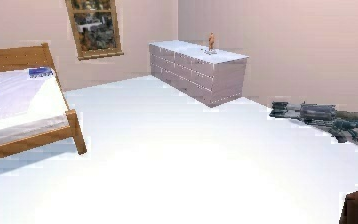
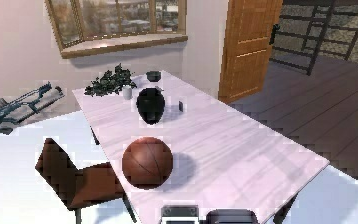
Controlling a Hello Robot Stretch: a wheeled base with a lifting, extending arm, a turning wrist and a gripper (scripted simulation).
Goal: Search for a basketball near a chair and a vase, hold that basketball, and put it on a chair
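A brown-orange basketball [image 2: 147,162] rests on the pale table [image 2: 237,140] near its front-left corner. Behind it on the same table stands a black rounded vase [image 2: 151,105]. A dark brown chair [image 2: 79,180] is drawn up at the table's left side, close to the ball. At the arm side view's bottom edge, just right of the ball, the dark end of my arm and gripper [image 2: 182,213] pokes in. Its far end cannot be made out, so I cannot tell whether it holds anything.
A leafy plant [image 2: 111,80] and a small dark cup [image 2: 153,75] sit at the table's far end under a window [image 2: 117,22]. A wooden door [image 2: 251,45] stands to the right. The forward view has a bed [image 1: 27,105], a dresser [image 1: 199,70] and open white floor.
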